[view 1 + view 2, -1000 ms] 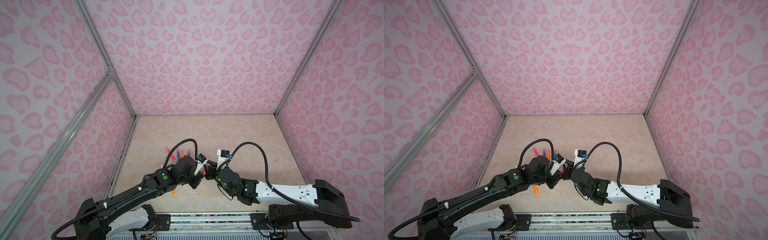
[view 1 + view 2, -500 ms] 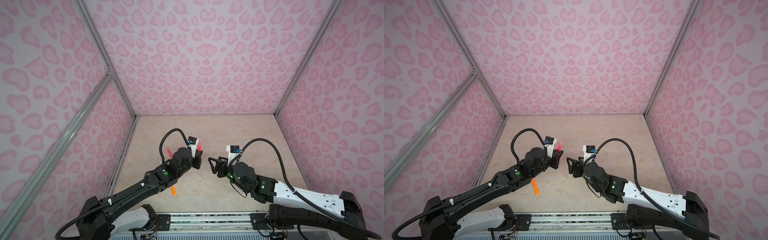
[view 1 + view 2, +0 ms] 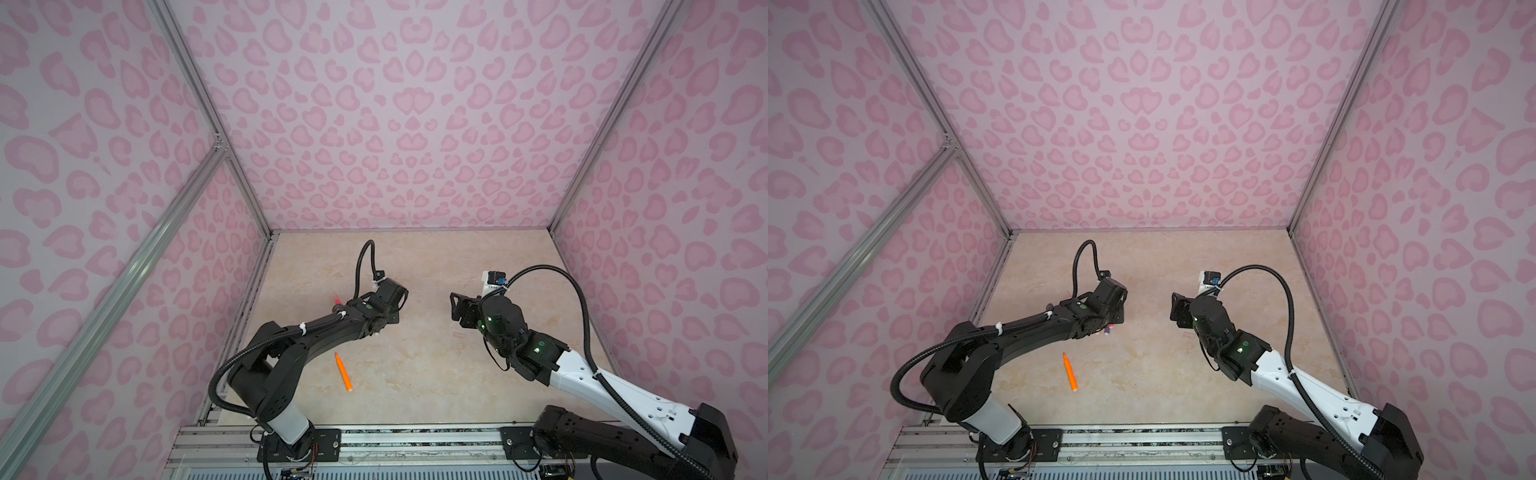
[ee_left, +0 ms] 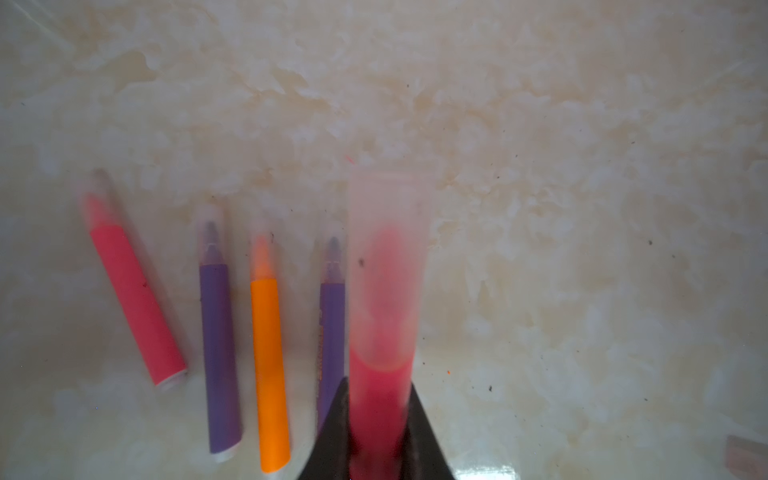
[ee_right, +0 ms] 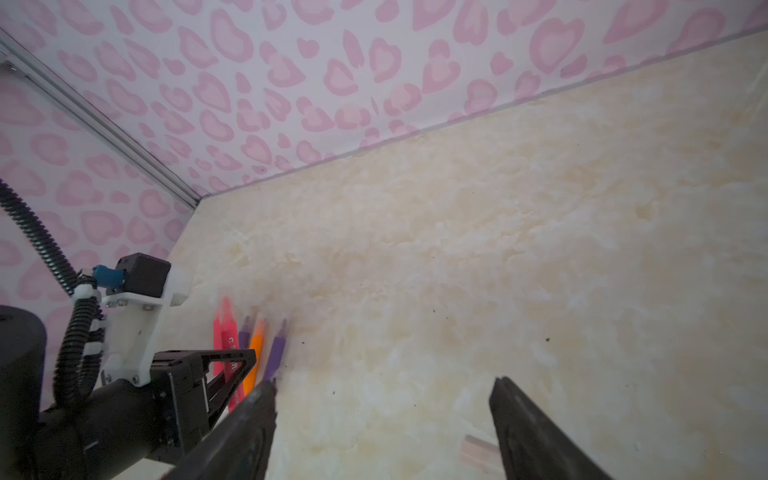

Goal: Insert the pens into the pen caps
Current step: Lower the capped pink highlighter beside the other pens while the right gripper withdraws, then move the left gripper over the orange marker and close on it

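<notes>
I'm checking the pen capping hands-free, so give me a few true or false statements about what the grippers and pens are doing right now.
1. The left gripper is shut on a pink pen. True.
2. That pen is uncapped. False: a clear cap covers its tip.
3. The right gripper holds a cap. False: it is open and empty; a loose cap lies on the table near it.
4. An orange pen lies alone, apart from the other pens. True.
</notes>
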